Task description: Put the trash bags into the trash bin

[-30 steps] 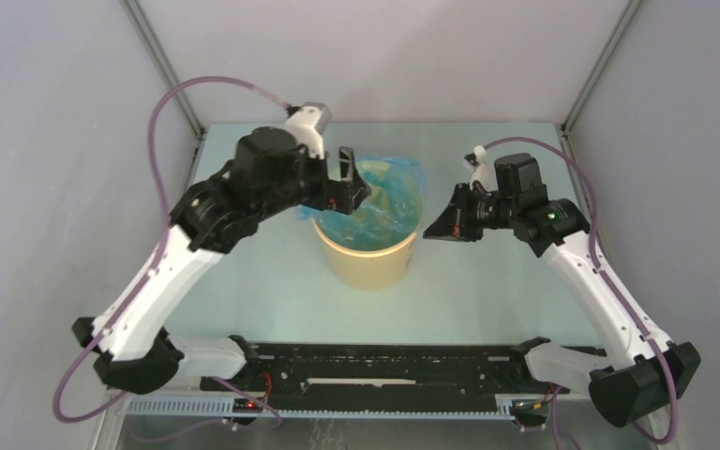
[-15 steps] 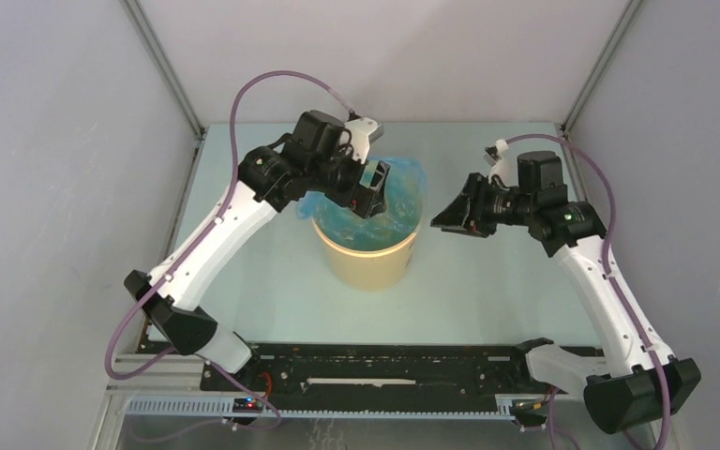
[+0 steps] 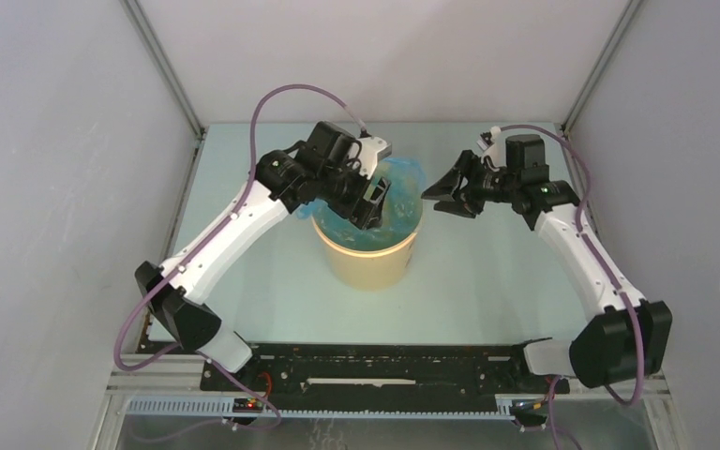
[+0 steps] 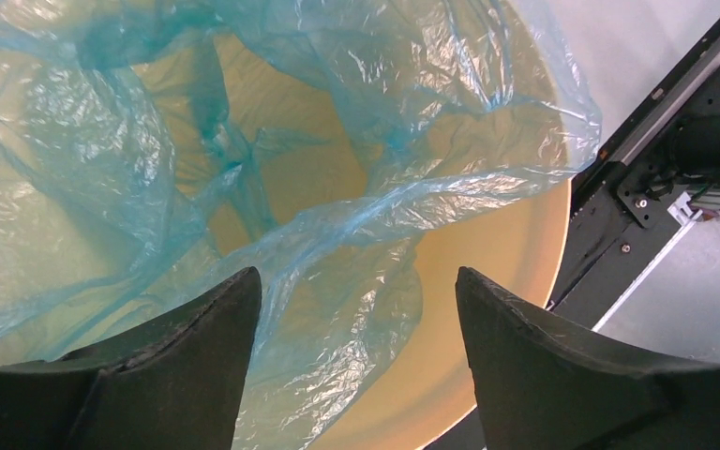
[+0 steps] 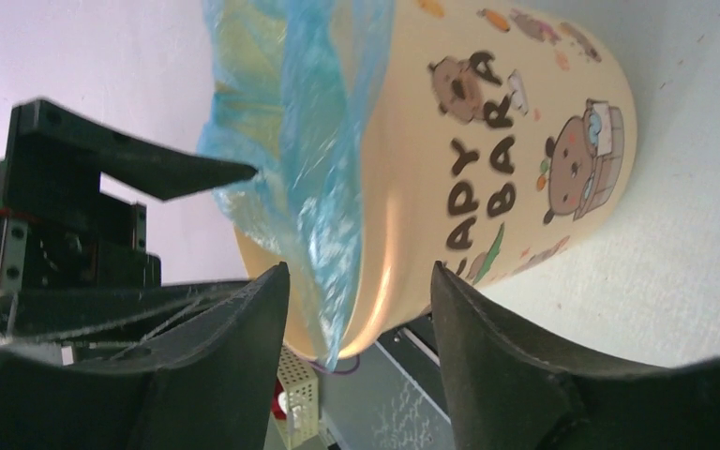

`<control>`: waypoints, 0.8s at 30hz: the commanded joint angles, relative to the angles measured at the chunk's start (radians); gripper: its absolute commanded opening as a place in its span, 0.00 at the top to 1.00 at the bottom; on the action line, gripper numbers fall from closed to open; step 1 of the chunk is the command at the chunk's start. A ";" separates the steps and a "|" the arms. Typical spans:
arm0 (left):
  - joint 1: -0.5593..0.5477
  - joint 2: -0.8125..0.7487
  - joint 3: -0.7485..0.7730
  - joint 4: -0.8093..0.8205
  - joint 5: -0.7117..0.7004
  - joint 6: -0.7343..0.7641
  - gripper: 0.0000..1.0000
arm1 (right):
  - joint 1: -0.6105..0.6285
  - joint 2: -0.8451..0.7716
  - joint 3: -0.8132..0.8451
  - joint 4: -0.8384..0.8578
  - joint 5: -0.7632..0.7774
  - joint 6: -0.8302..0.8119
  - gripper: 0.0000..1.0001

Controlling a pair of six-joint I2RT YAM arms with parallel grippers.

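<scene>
Left gripper (image 3: 373, 201): released, 2 black fingers (image 4: 197, 356) spread wide with nothing between them. It hangs directly over the mouth of the pale yellow-tan round plastic bucket (image 3: 367, 264), tips pointed down into it. From the left wrist camera the gripper (image 4: 356, 281) looks into the bucket (image 4: 525, 281), whose inside is filled with the thin translucent light-blue plastic bag (image 4: 103, 187).

Right gripper (image 3: 441, 193): released, jaws apart and empty. It sits just beside the bucket on its right, clear of the wall, tips aimed at the rim. In its own camera the gripper (image 5: 358, 277) frames the bucket (image 5: 487, 141), which bears brown cartoon animals and brown lettering.

Bag (image 3: 403, 180): crumpled and wrinkled inside the bucket, no clear long axis. Part of it spills over the rim and hangs down the outer wall (image 5: 319, 150); blue film also shows outside the rim on the left and far sides in the top view.

Bucket: upright on the pale green table (image 3: 487, 281), mouth up, long axis vertical, near the table's middle.

Surroundings: purple cables (image 3: 272, 98) loop from both arms; a black rail (image 3: 384, 366) runs along the near edge; grey walls (image 3: 47, 187) enclose the table. The left gripper's own body covers part of the bucket mouth from above
</scene>
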State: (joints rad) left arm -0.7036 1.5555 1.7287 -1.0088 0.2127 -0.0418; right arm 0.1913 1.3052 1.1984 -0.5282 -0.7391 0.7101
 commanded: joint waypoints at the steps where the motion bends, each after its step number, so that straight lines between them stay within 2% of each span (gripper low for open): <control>1: 0.005 -0.068 -0.034 0.003 -0.009 0.004 0.21 | -0.007 0.062 0.064 0.087 -0.010 0.013 0.41; 4: 0.004 -0.102 -0.065 0.012 -0.045 -0.005 0.16 | -0.008 0.097 0.096 0.075 0.014 -0.016 0.46; 7: 0.004 -0.122 -0.089 0.023 -0.086 -0.005 0.09 | -0.009 0.123 0.118 0.093 0.012 -0.012 0.45; 9: 0.004 -0.128 -0.093 0.025 -0.142 -0.003 0.08 | -0.009 0.138 0.131 0.099 0.011 -0.006 0.45; 13: 0.004 -0.149 -0.067 0.035 -0.197 -0.003 0.06 | -0.009 0.156 0.158 0.085 0.015 -0.015 0.45; 17: 0.006 -0.124 0.003 0.006 -0.185 0.008 0.03 | -0.006 0.170 0.164 0.089 0.009 -0.005 0.53; 21: 0.005 -0.088 -0.010 -0.007 -0.165 0.040 0.05 | -0.004 0.178 0.164 0.089 0.014 -0.003 0.58; 24: -0.002 -0.069 -0.021 -0.019 -0.166 0.076 0.16 | -0.003 0.177 0.165 0.095 0.011 0.006 0.65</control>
State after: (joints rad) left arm -0.7036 1.4544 1.6840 -1.0130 0.0513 -0.0250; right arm 0.1894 1.4853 1.3247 -0.4667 -0.7300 0.7136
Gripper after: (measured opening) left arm 0.909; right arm 0.386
